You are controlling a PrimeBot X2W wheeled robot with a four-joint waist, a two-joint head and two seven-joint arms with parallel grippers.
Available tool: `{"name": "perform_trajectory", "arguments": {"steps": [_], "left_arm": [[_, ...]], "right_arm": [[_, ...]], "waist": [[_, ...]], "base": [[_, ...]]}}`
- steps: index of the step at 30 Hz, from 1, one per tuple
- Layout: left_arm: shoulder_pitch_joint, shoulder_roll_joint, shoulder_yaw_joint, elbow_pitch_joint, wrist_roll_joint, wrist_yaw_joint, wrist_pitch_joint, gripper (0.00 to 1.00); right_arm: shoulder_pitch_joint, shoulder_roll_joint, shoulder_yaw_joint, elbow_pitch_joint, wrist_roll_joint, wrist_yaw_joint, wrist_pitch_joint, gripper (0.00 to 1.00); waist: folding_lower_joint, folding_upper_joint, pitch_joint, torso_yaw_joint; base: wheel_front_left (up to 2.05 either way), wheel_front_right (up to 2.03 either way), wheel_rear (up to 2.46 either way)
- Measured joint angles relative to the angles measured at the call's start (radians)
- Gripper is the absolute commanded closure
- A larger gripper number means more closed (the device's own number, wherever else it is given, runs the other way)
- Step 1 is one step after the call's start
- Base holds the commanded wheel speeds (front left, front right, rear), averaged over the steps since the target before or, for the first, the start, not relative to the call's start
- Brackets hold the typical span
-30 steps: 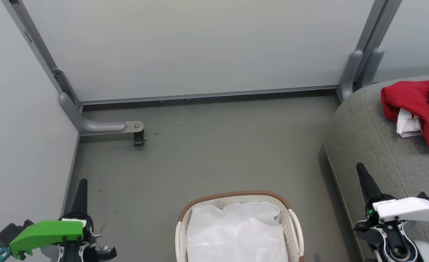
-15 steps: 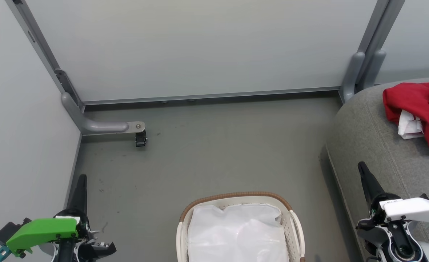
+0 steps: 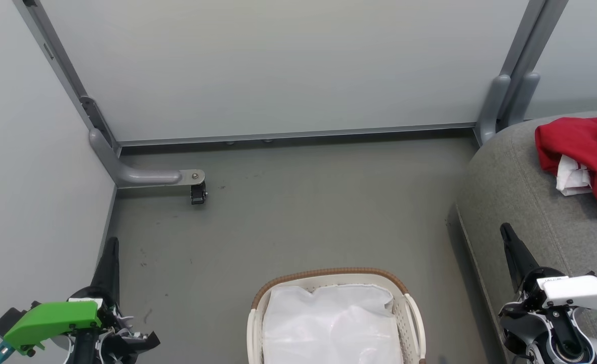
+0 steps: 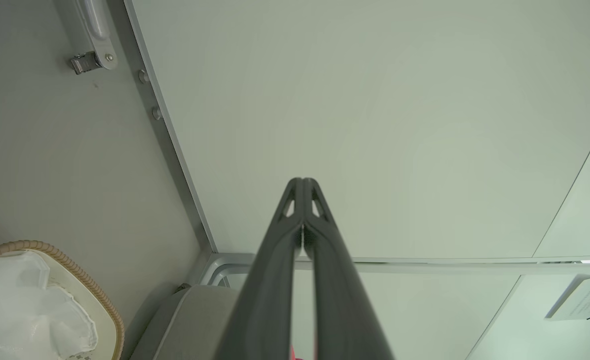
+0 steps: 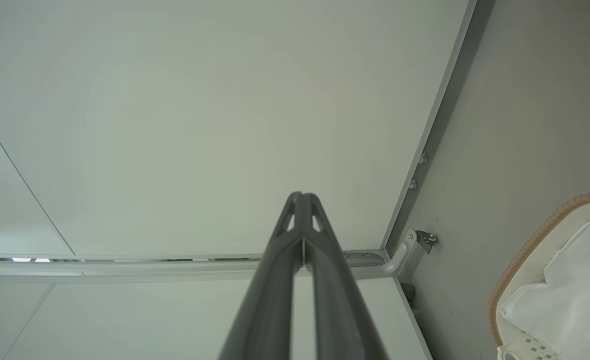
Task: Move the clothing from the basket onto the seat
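Hanging low at the left, the left gripper (image 3: 111, 247) is pressing its dark fingers together on nothing. In the middle, the basket (image 3: 329, 273) is sitting on the floor, showing just a thin white liner sheet (image 3: 329, 323) inside (no red in the part visible). Further right, the right gripper (image 3: 507, 235) is likewise pinching shut, empty, by the left edge of the seat (image 3: 511, 172). The clothing (image 3: 574, 144) is lying crumpled toward the seat's far edge, running past the frame. It is looking light, limp and floppy, so a gripper pinching a raised fold of the bunched red fabric would probably be holding it best
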Motion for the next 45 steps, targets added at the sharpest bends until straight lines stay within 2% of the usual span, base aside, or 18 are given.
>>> {"name": "perform_trajectory", "arguments": {"steps": [45], "left_arm": [[-0.004,0.0,0.002,-0.002,-0.02,0.0,0.003,1.0]], "right_arm": [[0.0,0.0,-0.002,-0.002,0.019,0.0,0.004,1.0]], "waist": [[0.0,0.0,-0.001,0.001]], "base": [[0.0,0.0,0.0]]}}
